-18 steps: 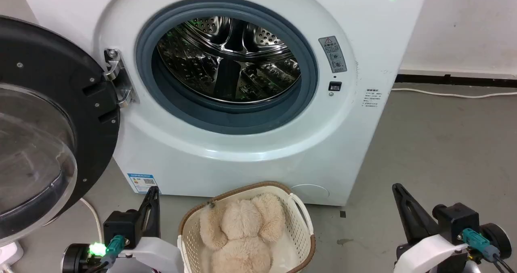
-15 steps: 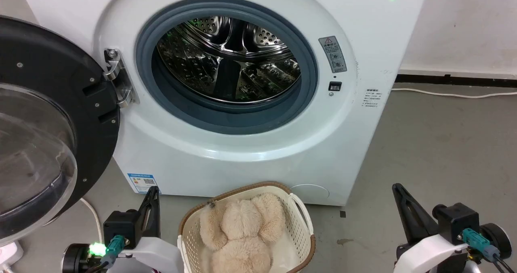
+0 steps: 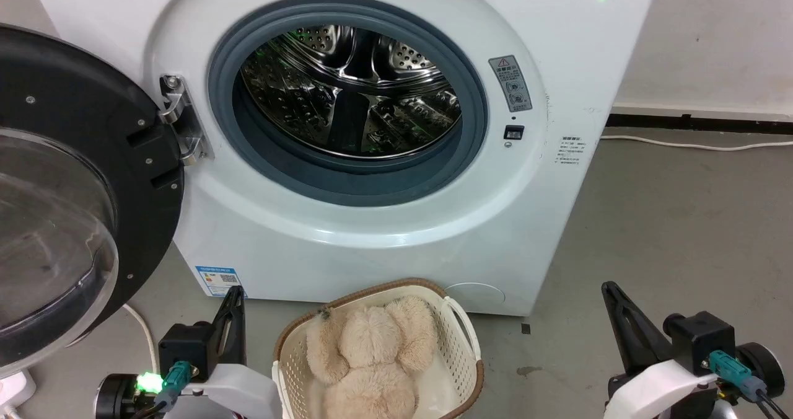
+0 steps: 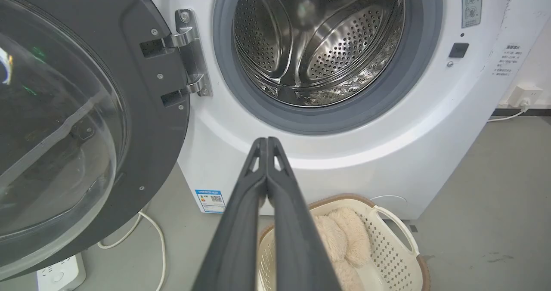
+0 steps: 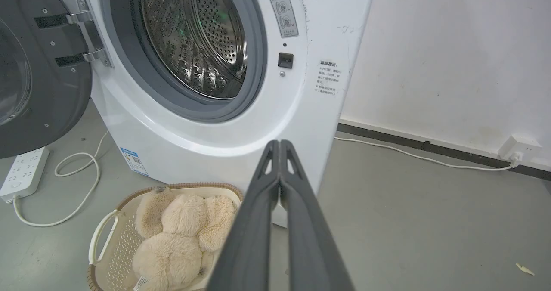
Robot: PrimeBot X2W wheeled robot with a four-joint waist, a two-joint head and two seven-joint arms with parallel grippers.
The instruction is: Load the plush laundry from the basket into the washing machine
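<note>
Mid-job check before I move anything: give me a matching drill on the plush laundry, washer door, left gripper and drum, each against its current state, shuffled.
Things:
1. plush laundry
2. washer door
3. left gripper
4. drum

States:
A. swung wide open
B. shut, holding nothing
C. lying in the basket
D. bare steel, nothing inside

Pairs: 1-C, 2-A, 3-B, 4-D
</note>
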